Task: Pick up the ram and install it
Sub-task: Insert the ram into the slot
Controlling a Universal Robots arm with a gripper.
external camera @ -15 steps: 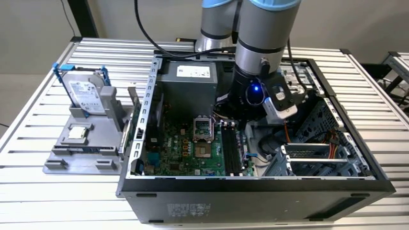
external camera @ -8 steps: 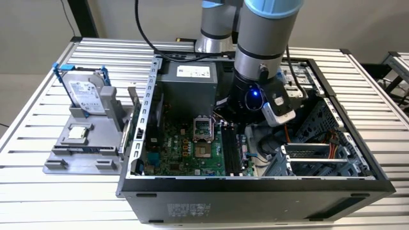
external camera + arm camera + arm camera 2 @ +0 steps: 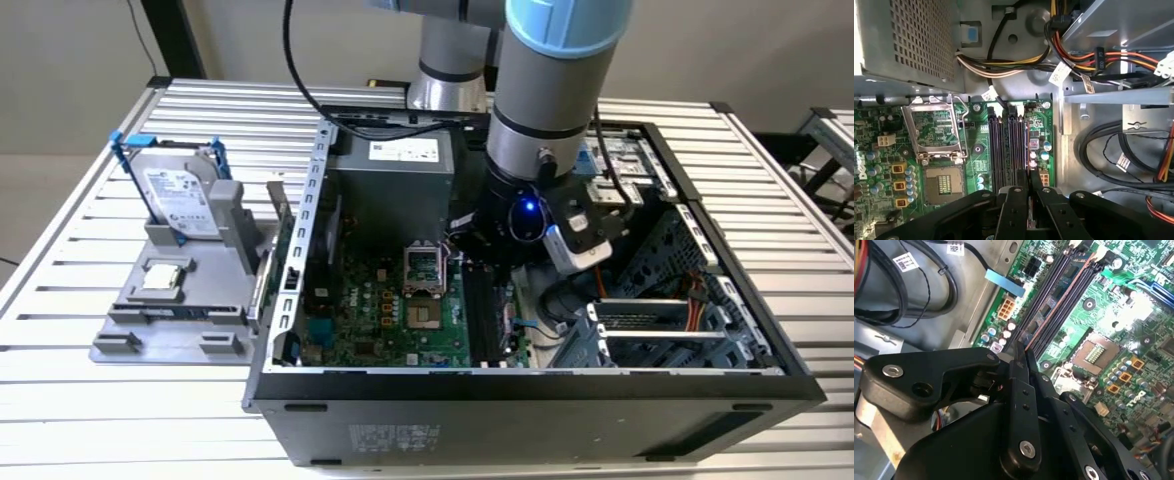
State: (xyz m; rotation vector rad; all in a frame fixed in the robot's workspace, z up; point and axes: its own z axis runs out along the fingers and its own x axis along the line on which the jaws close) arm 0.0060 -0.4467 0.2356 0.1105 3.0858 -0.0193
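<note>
Slatted metal table [image 3: 120, 420] under an open computer case [image 3: 534, 400], hand [image 3: 1021, 352] clamped on the ram [image 3: 1064, 290] over black motherboard slots [image 3: 1009, 150].

Slatted metal table [image 3: 120, 420], beige wall [image 3: 80, 60] behind.

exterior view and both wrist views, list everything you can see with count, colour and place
computer case: one, black, open on the slatted table
motherboard: one, green, in the case floor
memory slots: four, black, beside the empty processor socket
ram: one, seen edge-on in the end effector's grip, just above the slots
hard drive: one, silver in a blue frame, upright on the grey holder
processor chip: one, silver, on that holder
arm: one, grey and blue, over the case
end effector: one, black, over the slots
</note>
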